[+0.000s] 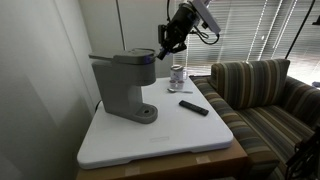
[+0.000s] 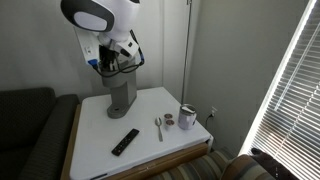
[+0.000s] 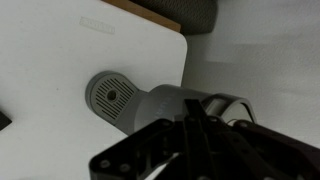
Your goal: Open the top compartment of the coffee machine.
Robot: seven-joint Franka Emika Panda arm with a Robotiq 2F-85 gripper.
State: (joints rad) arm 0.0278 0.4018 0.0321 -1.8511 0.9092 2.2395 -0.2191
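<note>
The grey coffee machine (image 1: 120, 85) stands on the white table, with its column, overhanging head and round drip base (image 3: 110, 97). Its top compartment (image 1: 128, 60) lies down, closed. It also shows in the wrist view (image 3: 165, 103), from above. My gripper (image 1: 166, 44) hangs at the front end of the head, just above it. In the wrist view the dark fingers (image 3: 190, 135) are pressed together over the lid, with nothing seen between them. In an exterior view the arm and gripper (image 2: 118, 62) hide most of the machine's head; the column (image 2: 122, 97) shows below.
A small mug (image 1: 178, 75), a spoon (image 2: 158, 127) and a black remote (image 1: 193, 107) lie on the white table (image 1: 150, 140) beside the machine. A striped couch (image 1: 265, 95) stands next to the table. A wall is behind the machine.
</note>
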